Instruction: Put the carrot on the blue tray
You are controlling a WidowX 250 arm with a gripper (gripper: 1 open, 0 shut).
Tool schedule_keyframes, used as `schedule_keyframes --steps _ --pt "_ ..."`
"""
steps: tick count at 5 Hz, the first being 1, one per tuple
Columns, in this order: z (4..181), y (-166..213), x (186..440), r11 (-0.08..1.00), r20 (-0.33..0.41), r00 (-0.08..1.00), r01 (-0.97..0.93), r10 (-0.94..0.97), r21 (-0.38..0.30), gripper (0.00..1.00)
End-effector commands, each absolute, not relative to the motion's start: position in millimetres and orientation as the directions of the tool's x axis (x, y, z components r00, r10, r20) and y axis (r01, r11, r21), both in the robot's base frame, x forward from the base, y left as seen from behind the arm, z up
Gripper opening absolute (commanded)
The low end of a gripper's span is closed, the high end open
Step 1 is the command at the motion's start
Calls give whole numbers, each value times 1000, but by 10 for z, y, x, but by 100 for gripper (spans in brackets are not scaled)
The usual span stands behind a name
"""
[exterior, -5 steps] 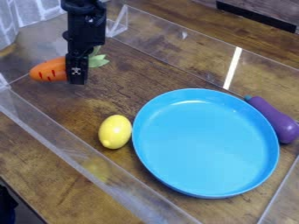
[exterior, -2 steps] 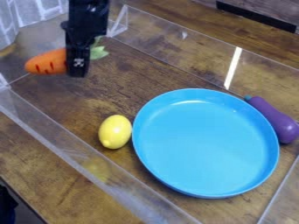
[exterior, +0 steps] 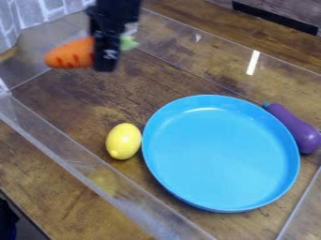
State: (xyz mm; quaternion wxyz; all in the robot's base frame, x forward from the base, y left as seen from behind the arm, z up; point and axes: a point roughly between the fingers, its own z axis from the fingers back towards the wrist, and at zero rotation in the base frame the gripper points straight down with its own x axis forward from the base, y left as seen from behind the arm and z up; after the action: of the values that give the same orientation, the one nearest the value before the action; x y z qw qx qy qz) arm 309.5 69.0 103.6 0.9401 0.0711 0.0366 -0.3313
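1. We see a dark wooden surface (exterior: 189, 75) with worn grain, boxed in by low clear plastic walls (exterior: 75, 164) that catch the light along their edges.
2. The black hand (exterior: 108, 62) hangs from above at the upper left, pointing down at the surface; this part of the view is blurred.
3. The hand is clamped partway on the carrot (exterior: 70, 54), its jaws gripping the thick end, so that the orange body sticks out to the left of the fingers.
4. A bit of light green leaf shows on the right side of the hand, just past the fingers.
5. The carrot looks raised off the surface, roughly level, with its narrow tip aimed toward the left edge of the view.
6. The blue tray (exterior: 286, 183) lies flat at the lower right, well apart from the carrot, with nothing resting in it.
7. A yellow lemon (exterior: 123, 141) sits just beside the left rim of the tray, close enough that we cannot tell whether the two touch.
8. A purple eggplant (exterior: 298, 127) lies against the right rim of the tray, partly cut off by the edge of the view.
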Motion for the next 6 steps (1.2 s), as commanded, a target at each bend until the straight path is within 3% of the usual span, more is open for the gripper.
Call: schedule_keyframes --steps 1,2,3,4,6 --pt "1122 312 3154 742 -76 752 658 -654 127 0" --pt "1161 -60 3112 691 -62 700 713 -711 121 0" --pt "1402 -294 2947 652 -60 662 747 -747 126 0" --pt "1497 -493 2774 630 -56 639 768 -768 117 0" --pt "1459 -730 2649 575 -53 583 811 -811 110 0"
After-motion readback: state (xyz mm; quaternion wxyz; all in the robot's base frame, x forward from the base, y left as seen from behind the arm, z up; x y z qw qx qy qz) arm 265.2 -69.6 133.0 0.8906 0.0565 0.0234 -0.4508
